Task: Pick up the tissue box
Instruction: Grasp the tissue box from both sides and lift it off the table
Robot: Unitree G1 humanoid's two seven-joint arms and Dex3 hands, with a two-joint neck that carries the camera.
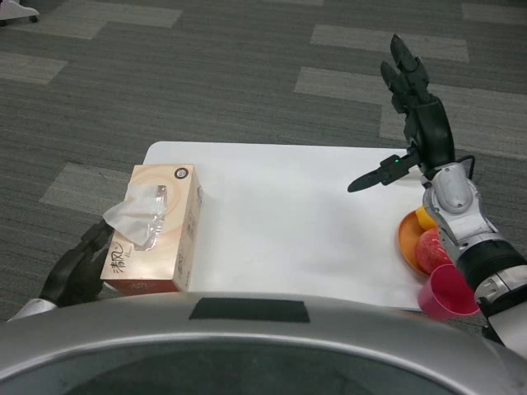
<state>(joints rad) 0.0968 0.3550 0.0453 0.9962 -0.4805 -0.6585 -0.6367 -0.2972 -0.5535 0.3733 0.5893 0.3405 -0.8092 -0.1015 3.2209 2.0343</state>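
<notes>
**Tissue box pickup: one hand on the side, grip not sorted yet**

So the tissue box (pixel 156 230) sits at the near left edge of the white table (pixel 288 214), long side running away from the robot, with a tissue (pixel 136 218) puffed out of the slot on top. The left hand (pixel 76 270) is tucked against the box's outer left side, down low near the closest corner. It looks like it's touching the cardboard, but the fingertips are hidden behind the box and the tissue, so I can't tell if the fingers are wrapped on it or just flat against it.

If I were doing this step: get contact on both long faces before lifting. A one-sided push will probably just skate it toward the middle of the table. Grab the cardboard, not the tissue, and go easy since those boxes dent.

The right hand (pixel 412 115) is far across the table from the box, raised over the opposite edge, fingers straight up and spread, thumb sticking out toward the box, holding nothing. Under that forearm, well away from the box: an orange plate (pixel 405 243) with fruit (pixel 430 247) and a pink cup (pixel 445 290).
</notes>
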